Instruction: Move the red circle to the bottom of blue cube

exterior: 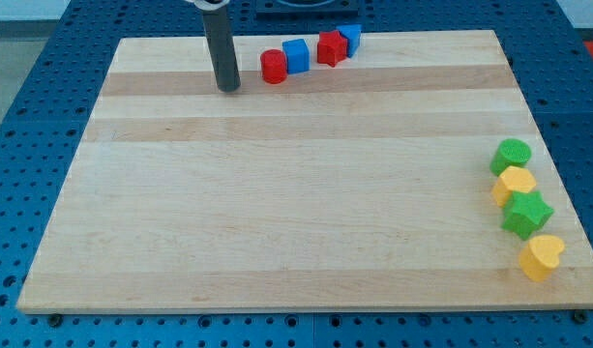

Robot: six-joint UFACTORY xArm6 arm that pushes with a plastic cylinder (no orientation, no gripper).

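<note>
Here, eight small coloured blocks are sitting on the pale wooden board (277, 213): two red, two blue, two green and two yellow. Along the view's top edge, four are lying in a slanted row: the red circle (273, 67), touching the blue cube (296, 55) on its left and slightly lower, then a red star-like block (330, 47) and a second blue block (350, 39). By the view's right edge, a green circle (511, 156), a yellow block (515, 184), a green star-shaped block (525, 215) and a yellow heart-shaped block (542, 256) are forming a column. The arm is carrying only a dark rod, no jaws; my tip (228, 88) is resting just left of the red circle, apart from it.
</note>
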